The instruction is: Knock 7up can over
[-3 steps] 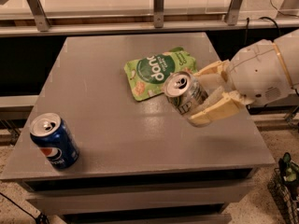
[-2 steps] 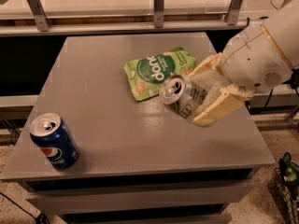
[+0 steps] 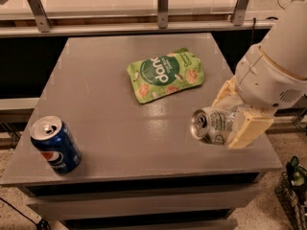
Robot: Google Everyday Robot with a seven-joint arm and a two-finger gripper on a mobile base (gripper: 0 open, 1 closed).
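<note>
A: Nearest item?
B: Pepsi can (image 3: 53,145), upright, lower left of frame, at the table's (image 3: 110,123) front corner.
A: 7up can?
B: 7up can (image 3: 211,126) is held up, tipped sideways at lower right, top facing left, near the table's right edge.
A: Claw?
B: Gripper (image 3: 228,123) at right; fingers (image 3: 249,128) clamped on the 7up can, one either side.
A: Farther back?
B: Green pouch (image 3: 165,74), flat, centre, apart from both cans.

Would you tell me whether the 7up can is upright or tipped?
Tipped: the 7up can is sideways, its top facing left, gripped in the pincer at the right front of the table.
</note>
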